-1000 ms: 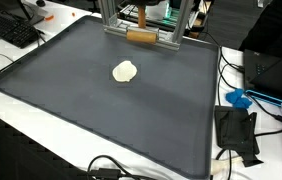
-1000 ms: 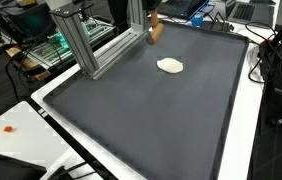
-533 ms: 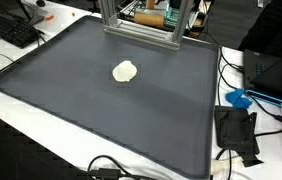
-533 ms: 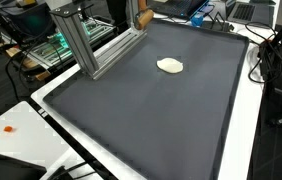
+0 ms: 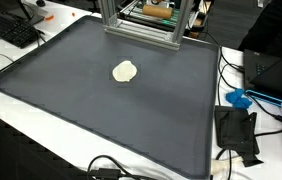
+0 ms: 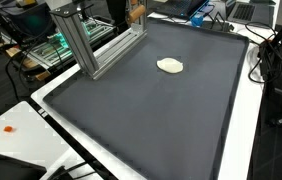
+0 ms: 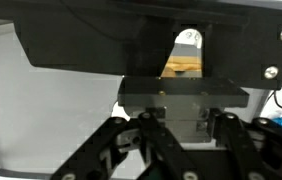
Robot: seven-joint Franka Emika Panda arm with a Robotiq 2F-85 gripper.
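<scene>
In an exterior view a keyboard (image 5: pixel 11 30) lies at the far left edge, beside a wide dark mat (image 5: pixel 71 100); a pale lump (image 5: pixel 126 71) rests on the mat near its middle, well apart from everything else; behind it a metal frame (image 5: pixel 141 24) stands on the mat's far edge; a wooden block (image 5: pixel 159 12) shows just beyond the frame's bars, raised off the mat; further right, off the mat, sit a blue object (image 5: pixel 239 98) and a black box (image 5: pixel 236 130). In the exterior view from the other side, the frame (image 6: pixel 91 42) stands to the left, the block (image 6: pixel 136 12) hangs above its far end, and the lump (image 6: pixel 170 65) lies to the right on the mat (image 6: pixel 151 120). In the wrist view the gripper (image 7: pixel 181 110) fills the lower part with its dark links; the block (image 7: pixel 184 68) peeks out just above them; whether the jaws are apart or clamped on it I cannot tell.
</scene>
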